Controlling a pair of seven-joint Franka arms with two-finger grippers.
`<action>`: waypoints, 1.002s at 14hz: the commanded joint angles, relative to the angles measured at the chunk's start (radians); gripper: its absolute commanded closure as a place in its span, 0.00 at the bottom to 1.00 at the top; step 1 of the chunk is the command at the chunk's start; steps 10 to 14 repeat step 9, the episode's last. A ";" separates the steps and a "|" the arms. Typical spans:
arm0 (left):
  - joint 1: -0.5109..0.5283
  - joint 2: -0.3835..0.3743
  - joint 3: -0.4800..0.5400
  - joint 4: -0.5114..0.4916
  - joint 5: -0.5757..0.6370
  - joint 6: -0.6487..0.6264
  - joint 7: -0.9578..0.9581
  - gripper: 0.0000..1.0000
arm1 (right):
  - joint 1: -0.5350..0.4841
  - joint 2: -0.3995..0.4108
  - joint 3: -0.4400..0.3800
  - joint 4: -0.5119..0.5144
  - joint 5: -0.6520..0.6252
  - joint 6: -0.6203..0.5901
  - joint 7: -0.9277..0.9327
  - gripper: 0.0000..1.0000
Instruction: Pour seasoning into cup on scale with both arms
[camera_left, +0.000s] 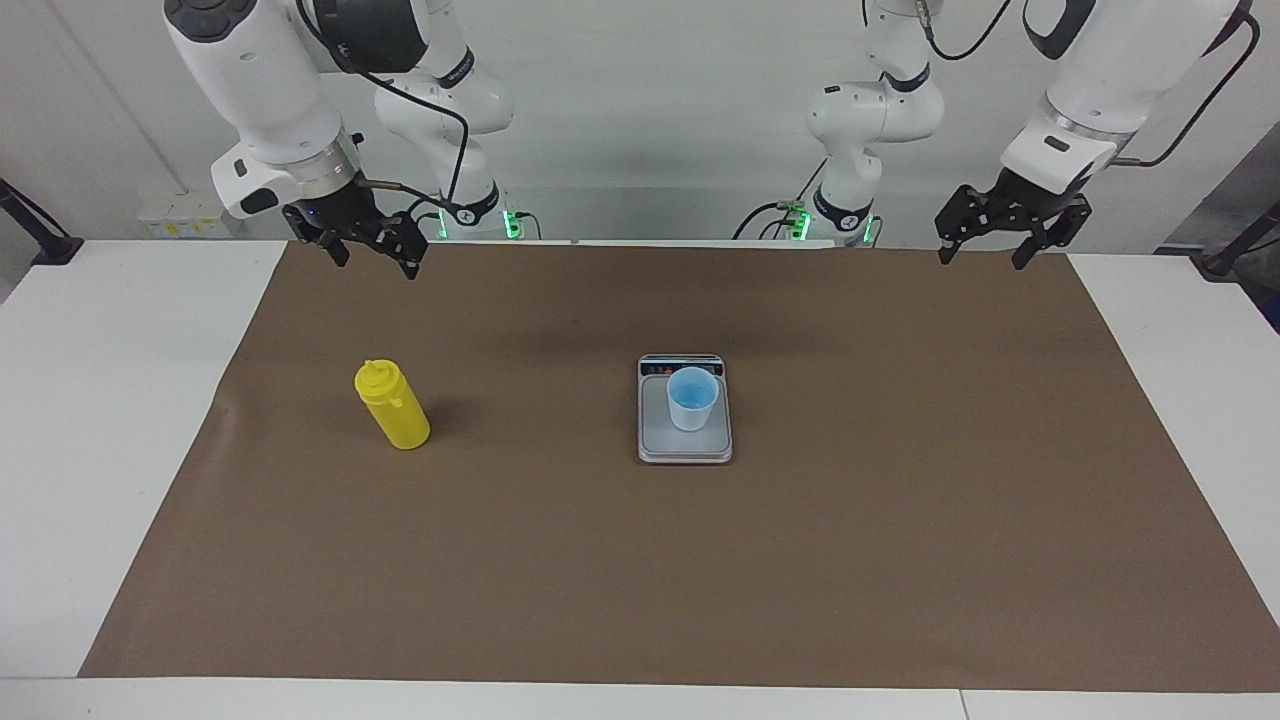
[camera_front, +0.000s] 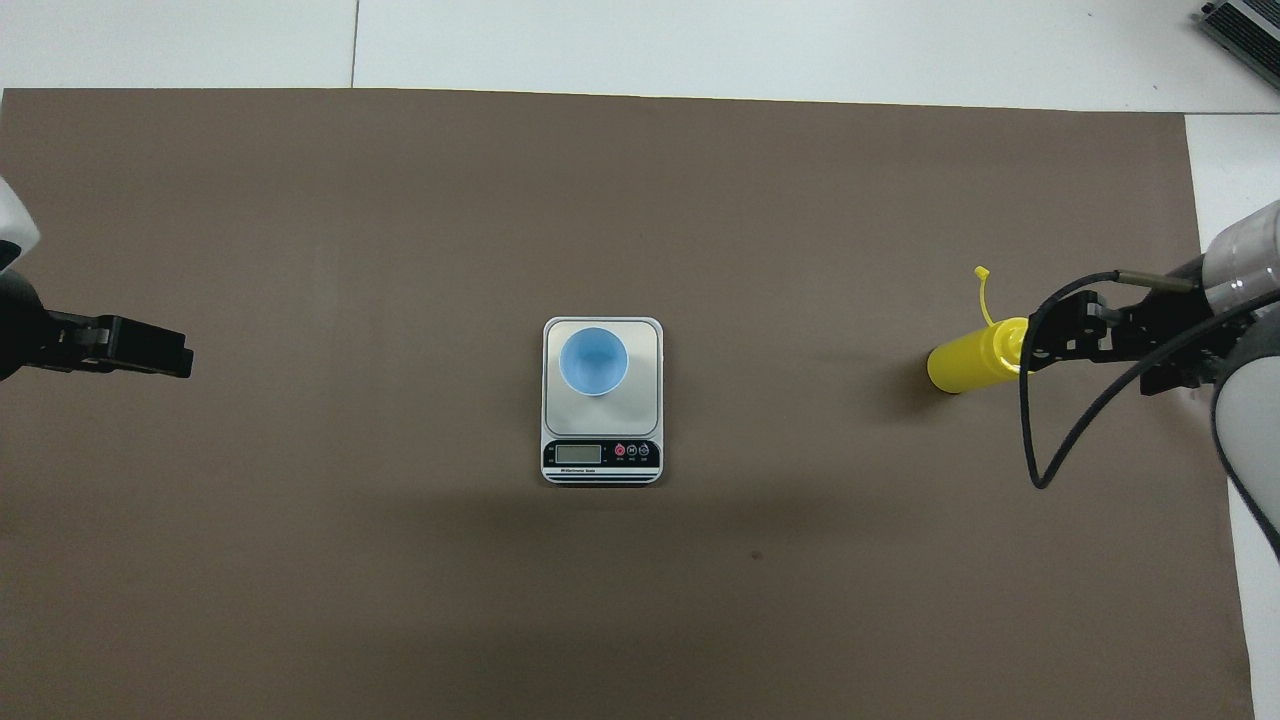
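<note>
The yellow seasoning bottle (camera_left: 395, 408) stands upright on the brown mat toward the right arm's end; it also shows in the overhead view (camera_front: 960, 365), its tethered cap hanging loose. The light blue cup (camera_left: 691, 398) stands upright on the silver-grey scale (camera_left: 685, 447) at the mat's middle, also in the overhead view: cup (camera_front: 594, 361), scale (camera_front: 600, 455). My right gripper (camera_left: 377, 265) is open and empty, high in the air; the overhead view shows it (camera_front: 1035, 345) over the bottle's top. My left gripper (camera_left: 981, 260) (camera_front: 185, 358) is open and empty, and waits raised over the mat at the left arm's end.
The brown mat (camera_left: 800, 560) covers most of the white table (camera_left: 100, 400). The scale's display strip (camera_front: 600, 453) faces the robots. A black cable (camera_front: 1040, 470) loops down from the right wrist. A grey device (camera_front: 1245, 30) sits at the table's corner farthest from the robots.
</note>
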 joint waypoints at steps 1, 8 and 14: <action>0.015 -0.023 -0.006 -0.021 -0.009 -0.010 0.007 0.00 | -0.002 -0.026 0.006 -0.029 -0.006 0.020 -0.025 0.00; 0.015 -0.023 -0.006 -0.021 -0.009 -0.010 0.007 0.00 | -0.024 -0.026 0.001 -0.031 -0.006 0.018 -0.023 0.00; 0.015 -0.023 -0.006 -0.021 -0.009 -0.010 0.007 0.00 | -0.024 -0.026 0.001 -0.031 -0.006 0.018 -0.023 0.00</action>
